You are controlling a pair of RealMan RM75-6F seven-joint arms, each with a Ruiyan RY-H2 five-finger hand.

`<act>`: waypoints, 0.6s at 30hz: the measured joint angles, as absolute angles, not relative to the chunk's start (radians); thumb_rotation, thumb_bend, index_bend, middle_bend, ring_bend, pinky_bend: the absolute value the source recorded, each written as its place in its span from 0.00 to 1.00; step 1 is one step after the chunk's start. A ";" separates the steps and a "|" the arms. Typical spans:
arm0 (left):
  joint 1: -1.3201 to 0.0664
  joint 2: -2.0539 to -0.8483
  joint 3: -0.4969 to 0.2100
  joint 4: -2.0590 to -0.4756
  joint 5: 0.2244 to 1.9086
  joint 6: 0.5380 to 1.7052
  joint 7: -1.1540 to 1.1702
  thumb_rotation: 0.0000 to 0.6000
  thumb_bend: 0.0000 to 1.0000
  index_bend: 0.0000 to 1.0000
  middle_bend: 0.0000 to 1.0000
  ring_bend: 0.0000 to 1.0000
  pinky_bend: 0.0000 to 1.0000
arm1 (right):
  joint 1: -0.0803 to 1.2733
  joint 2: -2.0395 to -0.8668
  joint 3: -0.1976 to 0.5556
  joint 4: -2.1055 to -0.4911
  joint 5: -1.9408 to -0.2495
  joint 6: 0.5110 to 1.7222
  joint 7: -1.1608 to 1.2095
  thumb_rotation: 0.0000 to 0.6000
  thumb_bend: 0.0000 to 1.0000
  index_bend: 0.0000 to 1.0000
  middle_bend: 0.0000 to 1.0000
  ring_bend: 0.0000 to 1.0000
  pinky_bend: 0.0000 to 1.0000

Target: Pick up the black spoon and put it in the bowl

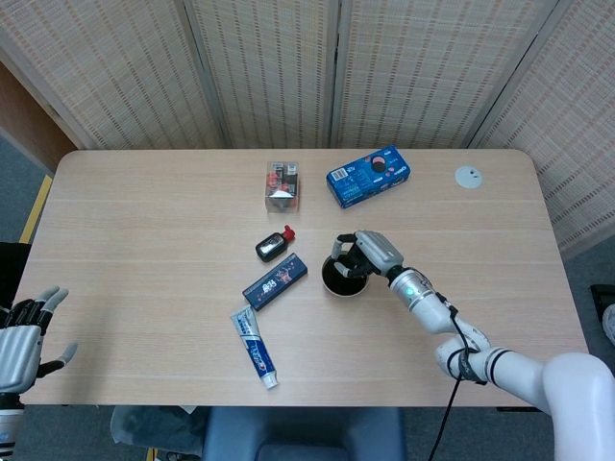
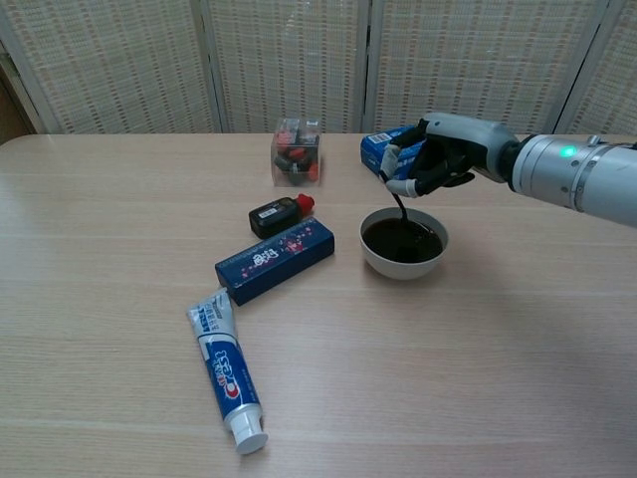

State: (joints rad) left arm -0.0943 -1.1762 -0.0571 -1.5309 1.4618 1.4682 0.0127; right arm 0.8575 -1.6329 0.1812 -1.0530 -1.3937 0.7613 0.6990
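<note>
The toothpaste tube (image 2: 225, 373) has the word "Crest" on it in big white and red letters. It lies on the table near the front. There is more small print on the tube, but it is too tiny to read. The long dark blue box (image 2: 274, 261) next to it has pink and white marks on top, and they are too blurry to read. The blue box (image 1: 368, 176) at the back has white writing too, but it cannot be made out. The small black thing with the red cap (image 2: 277, 214) has a pale label that is too small to read.
</note>
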 measured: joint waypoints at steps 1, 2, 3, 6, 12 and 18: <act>-0.094 -1.175 -0.057 -1.533 1.462 1.469 0.014 1.00 0.24 0.13 0.13 0.18 0.14 | 0.857 -1.632 0.183 -1.055 -1.394 0.764 0.702 1.00 0.55 0.71 1.00 1.00 1.00; -0.095 -1.175 -0.057 -1.534 1.462 1.469 0.015 1.00 0.24 0.13 0.13 0.18 0.14 | 0.856 -1.630 0.184 -1.056 -1.393 0.766 0.705 1.00 0.55 0.71 1.00 1.00 1.00; -0.095 -1.174 -0.057 -1.535 1.462 1.469 0.016 1.00 0.24 0.13 0.13 0.18 0.14 | 0.854 -1.629 0.186 -1.057 -1.393 0.769 0.709 1.00 0.55 0.71 1.00 1.00 1.00; -0.094 -1.173 -0.057 -1.538 1.462 1.470 0.018 1.00 0.24 0.13 0.13 0.18 0.14 | 0.854 -1.629 0.188 -1.057 -1.394 0.773 0.714 1.00 0.55 0.71 1.00 1.00 1.00; -0.093 -1.173 -0.056 -1.539 1.464 1.472 0.017 1.00 0.24 0.13 0.13 0.18 0.14 | 0.853 -1.637 0.185 -1.053 -1.398 0.777 0.719 1.00 0.55 0.71 1.00 1.00 1.00; -0.090 -1.175 -0.053 -1.536 1.465 1.475 0.014 1.00 0.24 0.13 0.13 0.18 0.14 | 0.857 -1.668 0.178 -1.019 -1.394 0.762 0.713 1.00 0.55 0.71 1.00 1.00 1.00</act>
State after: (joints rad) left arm -0.0901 -1.1747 -0.0529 -1.5362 1.4646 1.4751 0.0143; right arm 0.8571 -1.6681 0.1782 -1.0188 -1.3937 0.7620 0.7131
